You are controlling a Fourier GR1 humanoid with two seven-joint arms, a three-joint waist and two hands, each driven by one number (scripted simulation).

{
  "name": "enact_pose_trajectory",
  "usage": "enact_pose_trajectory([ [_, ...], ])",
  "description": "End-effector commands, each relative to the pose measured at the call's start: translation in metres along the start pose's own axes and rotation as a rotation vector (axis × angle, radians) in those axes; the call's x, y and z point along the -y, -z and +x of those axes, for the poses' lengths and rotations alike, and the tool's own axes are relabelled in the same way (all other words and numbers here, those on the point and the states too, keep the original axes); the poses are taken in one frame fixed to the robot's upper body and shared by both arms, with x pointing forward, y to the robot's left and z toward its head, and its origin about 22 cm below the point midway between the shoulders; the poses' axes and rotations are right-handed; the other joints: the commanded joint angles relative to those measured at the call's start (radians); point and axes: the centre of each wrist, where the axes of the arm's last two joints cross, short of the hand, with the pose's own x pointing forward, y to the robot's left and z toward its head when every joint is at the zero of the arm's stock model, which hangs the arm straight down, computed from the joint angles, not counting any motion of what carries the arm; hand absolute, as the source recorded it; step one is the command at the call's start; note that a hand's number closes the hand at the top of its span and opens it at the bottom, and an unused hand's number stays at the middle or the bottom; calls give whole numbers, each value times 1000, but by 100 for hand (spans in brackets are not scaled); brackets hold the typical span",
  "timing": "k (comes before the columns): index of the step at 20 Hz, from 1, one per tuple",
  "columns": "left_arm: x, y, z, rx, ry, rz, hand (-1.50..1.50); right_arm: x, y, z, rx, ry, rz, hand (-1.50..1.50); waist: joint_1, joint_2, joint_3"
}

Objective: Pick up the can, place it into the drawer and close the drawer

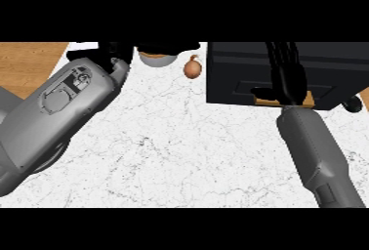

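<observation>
Left hand (119,51) at 11 o'clock near the can (157,58). Right hand (284,73) at 1 o'clock, fingers straight on the drawer (288,73) front, steadying it. Worktop (180,146) marble.

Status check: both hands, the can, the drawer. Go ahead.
Left robot hand near the can, fingers hidden. Right robot hand straight-fingered on the drawer front. Brown pear-shaped item beside the can, apart from it.

Black drawer (288,68) — white, grey-veined marble counter (187,151).
</observation>
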Motion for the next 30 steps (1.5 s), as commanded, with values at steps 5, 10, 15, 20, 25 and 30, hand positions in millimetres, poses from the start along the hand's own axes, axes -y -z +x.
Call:
enact_pose_trajectory([
  [5,-18,-17,-18,-8,6,-10,-150,-11,22,12,-1,0,1,-150,10,19,12],
  [10,-32,-23,-29,-3,16,-10,-150,3,49,28,-18,-15,-37,-150,31,30,12],
  [15,-35,-28,-28,4,20,-20,-150,14,65,26,-19,3,-33,-150,23,31,13],
  [20,-46,-47,-48,2,11,-34,-150,25,79,34,-45,30,-33,-150,44,31,12],
  [25,-44,-49,-42,-6,2,-33,-150,33,89,41,3,176,-45,-150,32,27,14],
  [30,-47,-44,-42,4,3,-7,-150,16,77,66,-26,381,-68,-150,17,30,15],
])
